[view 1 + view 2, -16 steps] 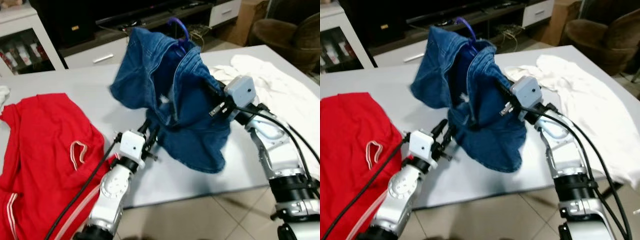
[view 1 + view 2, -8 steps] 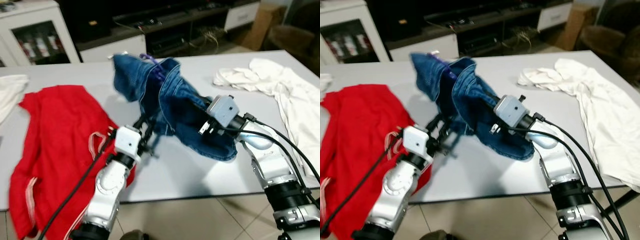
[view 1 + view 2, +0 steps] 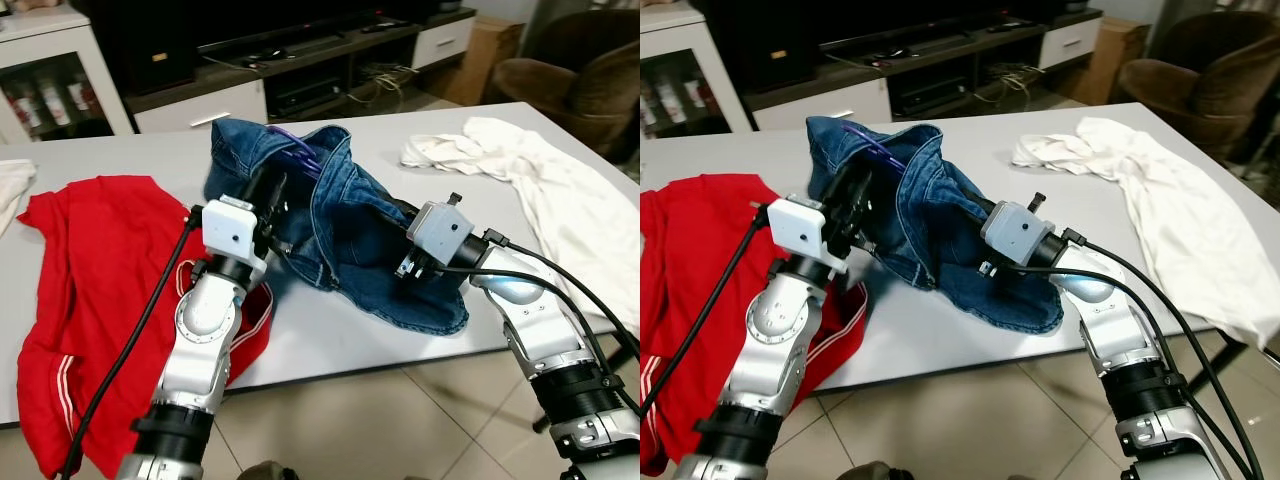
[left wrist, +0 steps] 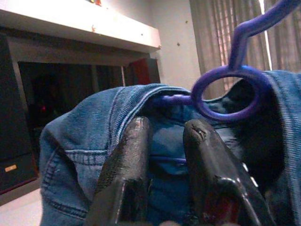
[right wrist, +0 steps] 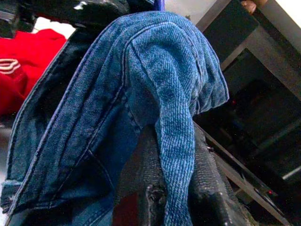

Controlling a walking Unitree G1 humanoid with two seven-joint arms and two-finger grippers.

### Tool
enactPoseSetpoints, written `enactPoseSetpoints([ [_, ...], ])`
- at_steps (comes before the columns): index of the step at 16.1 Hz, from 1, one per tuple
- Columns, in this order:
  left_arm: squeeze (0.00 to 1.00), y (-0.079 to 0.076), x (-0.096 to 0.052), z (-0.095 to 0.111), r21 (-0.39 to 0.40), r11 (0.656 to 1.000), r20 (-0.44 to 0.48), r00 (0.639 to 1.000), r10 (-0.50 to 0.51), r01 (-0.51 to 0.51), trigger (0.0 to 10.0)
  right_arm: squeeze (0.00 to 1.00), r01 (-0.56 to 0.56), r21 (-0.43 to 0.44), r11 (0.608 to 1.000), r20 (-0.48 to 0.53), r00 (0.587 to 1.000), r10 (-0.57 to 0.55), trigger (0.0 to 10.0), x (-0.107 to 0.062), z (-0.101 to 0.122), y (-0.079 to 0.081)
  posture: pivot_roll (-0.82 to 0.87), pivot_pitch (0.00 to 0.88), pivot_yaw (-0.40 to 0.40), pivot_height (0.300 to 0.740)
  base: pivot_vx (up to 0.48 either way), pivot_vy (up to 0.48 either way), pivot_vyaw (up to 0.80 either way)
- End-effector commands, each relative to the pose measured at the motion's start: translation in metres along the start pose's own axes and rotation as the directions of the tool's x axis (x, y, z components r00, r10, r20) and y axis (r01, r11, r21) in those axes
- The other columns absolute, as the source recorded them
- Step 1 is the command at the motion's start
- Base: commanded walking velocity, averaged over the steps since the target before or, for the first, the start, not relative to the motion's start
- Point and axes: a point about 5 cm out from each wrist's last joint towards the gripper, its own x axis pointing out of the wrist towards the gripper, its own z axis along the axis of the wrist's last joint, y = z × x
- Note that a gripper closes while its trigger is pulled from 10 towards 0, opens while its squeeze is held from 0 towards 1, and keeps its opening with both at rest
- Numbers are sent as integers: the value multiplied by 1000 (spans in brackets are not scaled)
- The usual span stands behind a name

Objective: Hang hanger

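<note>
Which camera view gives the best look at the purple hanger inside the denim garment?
The left wrist view: the purple hanger shows its ring and hook sharply, just beyond the left hand. The two eye views show a short purple stretch at the top of the denim garment. In the right wrist view, denim hides it.

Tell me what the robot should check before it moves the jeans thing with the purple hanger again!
1. Right gripper has denim pinched between its fingers: ok.
2. Left gripper is at the blue denim garment, just below the purple hanger: ok. Whether it actually grips anything: cannot tell.
3. Hanger's hook pokes free above the denim: ok.
4. Hanger sits properly inside the garment: cannot tell, the cloth hides it.
5. Garment lifted off the grey table: not ok, its lower part lies on the top.
6. Red shirt is apart from the denim: ok.
</note>
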Motion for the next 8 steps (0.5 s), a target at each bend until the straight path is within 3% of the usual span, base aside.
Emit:
enactPoseSetpoints([
  [1,0,7,3,-4,13,1000,-32,999,19,-18,10000,0,2,-2,1000,32,999,-2,10000,-2,4,0,-59,0,76,736,0,0,0],
  [8,0,-1,1,-11,1,1000,-74,997,-7,7,10000,0,-14,6,1000,47,999,13,10000,-2,5,6,-60,0,76,736,0,0,0],
])
